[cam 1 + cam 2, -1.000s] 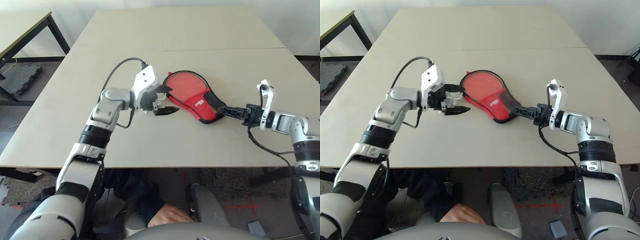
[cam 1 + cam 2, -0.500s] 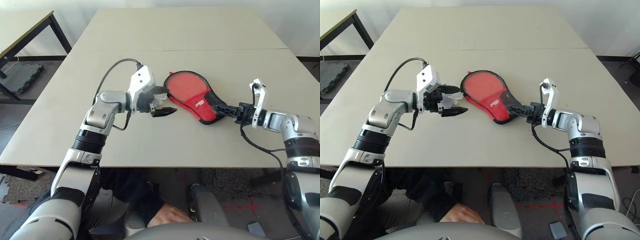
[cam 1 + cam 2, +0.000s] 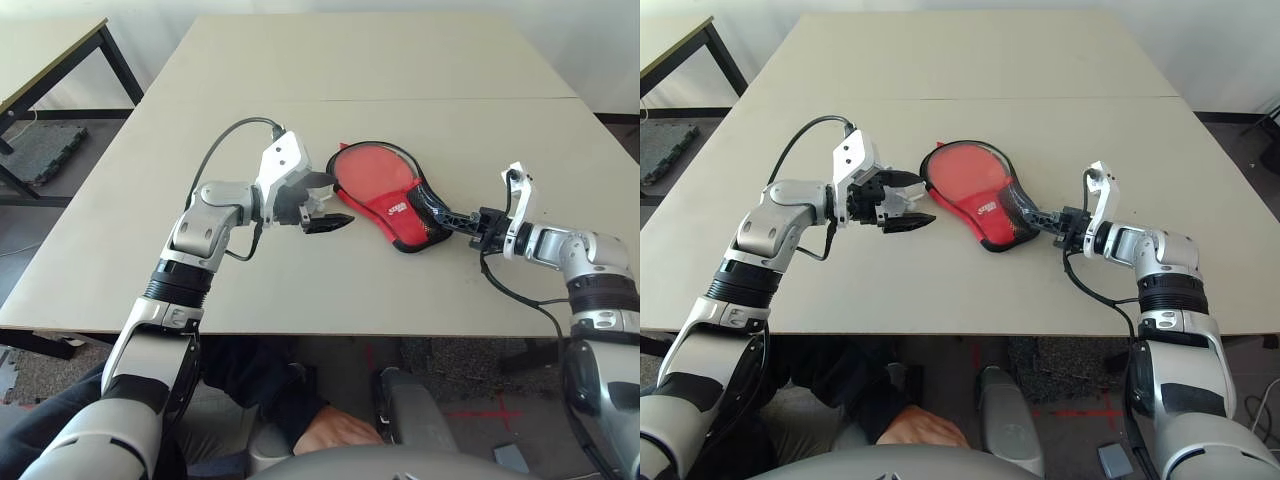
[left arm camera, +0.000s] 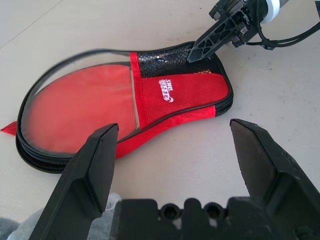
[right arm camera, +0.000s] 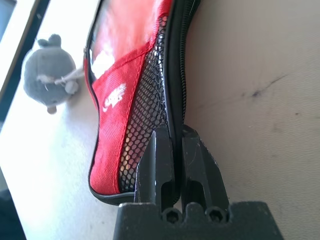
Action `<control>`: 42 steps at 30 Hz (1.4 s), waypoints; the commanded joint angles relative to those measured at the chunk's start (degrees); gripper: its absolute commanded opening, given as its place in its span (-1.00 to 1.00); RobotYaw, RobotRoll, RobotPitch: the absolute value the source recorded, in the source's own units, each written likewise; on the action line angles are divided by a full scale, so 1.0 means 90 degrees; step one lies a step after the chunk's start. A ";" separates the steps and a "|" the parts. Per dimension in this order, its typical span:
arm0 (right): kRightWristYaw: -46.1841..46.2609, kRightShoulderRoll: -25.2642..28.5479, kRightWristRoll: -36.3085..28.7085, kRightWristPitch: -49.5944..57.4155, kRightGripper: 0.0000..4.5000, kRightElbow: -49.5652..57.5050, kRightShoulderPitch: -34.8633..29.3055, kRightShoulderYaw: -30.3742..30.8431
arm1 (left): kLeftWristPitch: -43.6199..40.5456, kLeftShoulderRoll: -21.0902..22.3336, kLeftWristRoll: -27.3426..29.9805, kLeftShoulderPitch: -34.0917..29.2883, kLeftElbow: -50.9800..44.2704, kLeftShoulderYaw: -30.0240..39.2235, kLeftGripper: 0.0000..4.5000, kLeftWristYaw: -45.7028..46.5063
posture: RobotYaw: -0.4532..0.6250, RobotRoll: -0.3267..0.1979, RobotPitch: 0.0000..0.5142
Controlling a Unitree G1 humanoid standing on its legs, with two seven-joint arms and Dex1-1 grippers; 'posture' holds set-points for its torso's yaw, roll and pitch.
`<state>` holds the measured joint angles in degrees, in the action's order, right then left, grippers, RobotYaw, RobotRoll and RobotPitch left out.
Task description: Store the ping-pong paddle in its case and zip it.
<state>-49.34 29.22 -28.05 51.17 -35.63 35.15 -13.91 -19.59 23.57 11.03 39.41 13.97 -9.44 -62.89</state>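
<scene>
Two tools work over a pale, smooth bench [image 3: 300, 290] with a thin seam line running across its far half. Nearest, at the bench's front edge, a person's hand [image 3: 330, 432] rests below it. The right tool [image 3: 443, 215] has its two black fingers pressed together, pinching the black zipper rim of the case [image 3: 395, 205] at the narrow handle end; in the right wrist view the fingers [image 5: 161, 165] clamp the rim just beside the black mesh pocket. The left tool [image 3: 325, 205] hangs with its fingers spread wide and holding nothing, just beside the round end of the case. Tucked at that tool sits a small grey fluffy ball [image 5: 49, 82], partly hidden by the fingers in the head views.

The case lies flat in the middle of the bench: paddle-shaped red fabric, honeycomb mesh on one flank, a small white logo [image 4: 166, 91] stitched on a red band. Its round part shows a smooth red face [image 4: 80, 112] under what may be a clear or open panel; that looks like the paddle inside, though I cannot tell for sure.

Farther off to the left stands another bench [image 3: 50, 60] with black legs, and a dark mat [image 3: 40, 155] on the floor.
</scene>
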 commanded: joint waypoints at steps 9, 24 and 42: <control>0.0053 0.0103 -0.0357 0.0756 -0.98 0.0821 -0.0883 -0.0103 | 0.0069 0.0033 -0.0012 -0.0053 0.0031 -0.0095 1.00 0.0002 | 0.00 0.25 -0.57; 0.0322 0.0571 -0.1329 0.2100 -0.98 0.3129 -0.2805 -0.0596 | 0.0144 -0.0023 0.0002 -0.0029 0.0150 -0.0131 1.00 -0.0011 | -0.05 0.25 -0.50; -0.0154 0.1879 -0.2013 0.2287 -0.98 0.3835 -0.4487 -0.0947 | 0.0370 -0.0071 0.0000 0.0157 0.0447 -0.0120 1.00 -0.0061 | -0.10 0.25 -0.49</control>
<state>-51.30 45.10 -47.09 71.13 -0.31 -3.83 -23.15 -16.77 23.04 11.03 40.16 16.95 -10.11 -62.97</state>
